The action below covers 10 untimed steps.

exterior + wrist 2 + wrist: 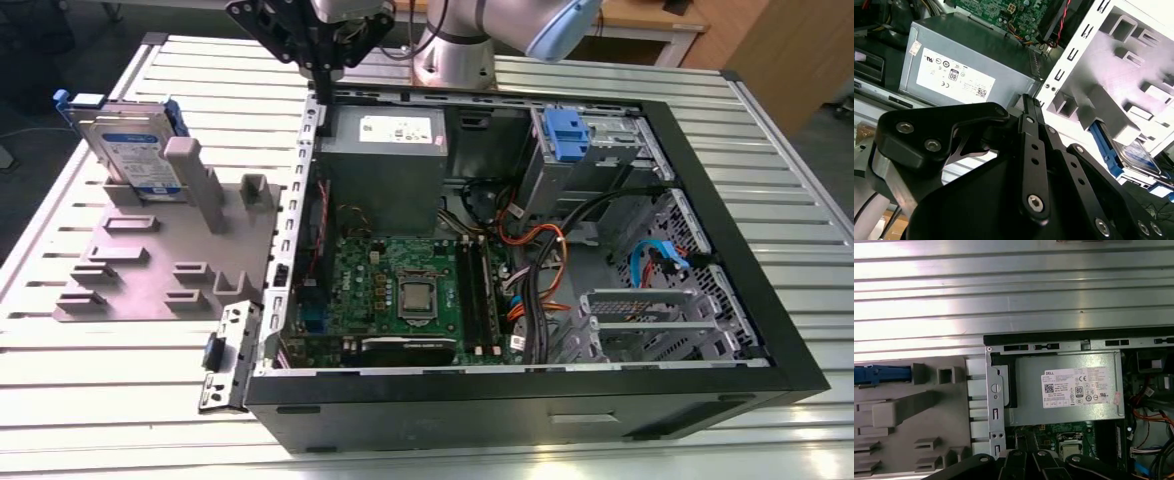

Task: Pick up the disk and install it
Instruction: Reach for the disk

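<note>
The disk (134, 148), a silver drive with a white-and-blue label in a blue carrier frame, stands on edge in a slot of the grey fixture (147, 262) at the exterior view's left. Its blue frame and label show in the second wrist view (1138, 152), and its blue end shows in the first wrist view (880, 375). My gripper (324, 68) hangs above the back left corner of the open computer case (747, 230), to the right of the disk and apart from it. Its fingers (1027, 107) meet at the tips with nothing between them.
Inside the case a large grey box with a white sticker (384, 150) lies just below the gripper, beside the motherboard (400, 290) and cables. A blue clip (566, 135) sits in the drive bay at the back right. The ribbed metal table (120, 400) surrounds everything.
</note>
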Motion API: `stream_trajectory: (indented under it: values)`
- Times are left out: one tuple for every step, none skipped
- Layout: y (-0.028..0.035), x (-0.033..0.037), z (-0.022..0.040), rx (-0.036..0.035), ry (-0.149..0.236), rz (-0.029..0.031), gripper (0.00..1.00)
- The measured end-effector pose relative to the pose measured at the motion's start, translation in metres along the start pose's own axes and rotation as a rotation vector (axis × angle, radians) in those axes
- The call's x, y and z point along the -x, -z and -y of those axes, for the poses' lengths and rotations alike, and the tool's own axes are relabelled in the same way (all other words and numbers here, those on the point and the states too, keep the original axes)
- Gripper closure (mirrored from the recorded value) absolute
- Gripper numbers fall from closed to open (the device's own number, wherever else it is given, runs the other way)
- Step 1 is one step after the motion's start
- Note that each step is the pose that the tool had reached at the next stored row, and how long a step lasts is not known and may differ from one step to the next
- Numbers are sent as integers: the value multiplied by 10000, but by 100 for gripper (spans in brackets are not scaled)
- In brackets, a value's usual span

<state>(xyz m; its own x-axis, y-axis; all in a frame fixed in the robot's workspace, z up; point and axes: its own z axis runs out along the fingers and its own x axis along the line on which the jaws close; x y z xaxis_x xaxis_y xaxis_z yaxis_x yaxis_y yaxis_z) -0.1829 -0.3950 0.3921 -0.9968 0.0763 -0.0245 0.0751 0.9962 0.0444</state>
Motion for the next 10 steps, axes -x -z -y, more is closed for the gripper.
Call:
stream_trajectory:
  values:
    - [0,-5,0,0,-1,0,89]
    - [0,-12,1,0,0,0,89]
    - [1,-20,2,0,0,0,89]
    - [1,-29,2,0,0,0,89]
    - [1,-37,3,1,0,0,89]
    - [1,-44,3,0,0,0,89]
    - [0,-50,4,1,0,1,89]
    - [1,-55,4,1,0,1,89]
    - [1,-59,4,0,0,0,89]
    - [1,-63,3,0,0,0,89]
